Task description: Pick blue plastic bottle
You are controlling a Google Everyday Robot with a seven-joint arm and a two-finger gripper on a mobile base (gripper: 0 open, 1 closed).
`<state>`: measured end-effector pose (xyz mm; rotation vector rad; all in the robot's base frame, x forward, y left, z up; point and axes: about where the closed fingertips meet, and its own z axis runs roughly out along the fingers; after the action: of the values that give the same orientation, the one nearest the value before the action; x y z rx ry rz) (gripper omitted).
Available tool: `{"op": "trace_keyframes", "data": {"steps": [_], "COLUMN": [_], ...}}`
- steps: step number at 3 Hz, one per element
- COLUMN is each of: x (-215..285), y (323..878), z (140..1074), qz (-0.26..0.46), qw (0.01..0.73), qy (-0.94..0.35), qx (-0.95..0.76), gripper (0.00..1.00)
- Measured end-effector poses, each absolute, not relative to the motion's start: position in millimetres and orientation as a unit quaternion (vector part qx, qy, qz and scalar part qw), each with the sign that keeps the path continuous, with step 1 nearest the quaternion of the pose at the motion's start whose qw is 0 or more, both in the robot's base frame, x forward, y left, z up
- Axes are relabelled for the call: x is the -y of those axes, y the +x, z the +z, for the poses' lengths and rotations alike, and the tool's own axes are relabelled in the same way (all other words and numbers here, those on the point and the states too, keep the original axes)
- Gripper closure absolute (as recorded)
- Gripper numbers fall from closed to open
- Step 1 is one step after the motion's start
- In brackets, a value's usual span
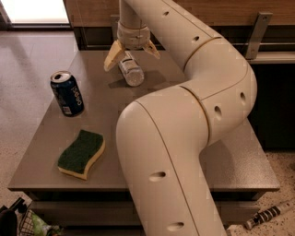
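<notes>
Grey-topped bench [239, 170] fills most of the view, with pale speckled floor [32, 55] beside it and a wood-panelled wall [221, 9] behind. A grey metal bracket [256, 28] stands against that wall.

At the far side of the bench the pincer [132, 51] hangs from the cream arm [184, 138], pointing down at the surface. Its yellowish fingers [112, 56] are spread wide, one on each side of the blue plastic bottle [131, 70]. The gap between them looks broader than the bottle, so they straddle it rather than squeeze it.

The bottle is clear. It lies tilted directly under the pincer, its round end towards the camera and its other end hidden up between the fingers. Whether the fingers touch it cannot be told.

A dark blue soda can [67, 93] stands upright, well apart from the pincer, nearer the camera and towards the picture's left edge. Its top is opened. Nearer the camera again, far from the pincer, a sponge [81, 153] lies flat, green on top and yellow below.

The arm's thick elbow hides much of the bench on the picture's right. On the floor at the lower right lies a striped stick-like object [268, 214].
</notes>
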<state>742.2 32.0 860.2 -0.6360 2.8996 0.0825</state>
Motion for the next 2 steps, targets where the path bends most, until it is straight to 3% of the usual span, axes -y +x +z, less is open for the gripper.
{"op": "trace_keyframes", "data": {"steps": [2], "x": [-48.6], "y": [744.8], "z": [853.1], "qz": [0.039], "qw": [0.080], "qy": [-0.214], "qx": [-0.973], "gripper": [0.00]}}
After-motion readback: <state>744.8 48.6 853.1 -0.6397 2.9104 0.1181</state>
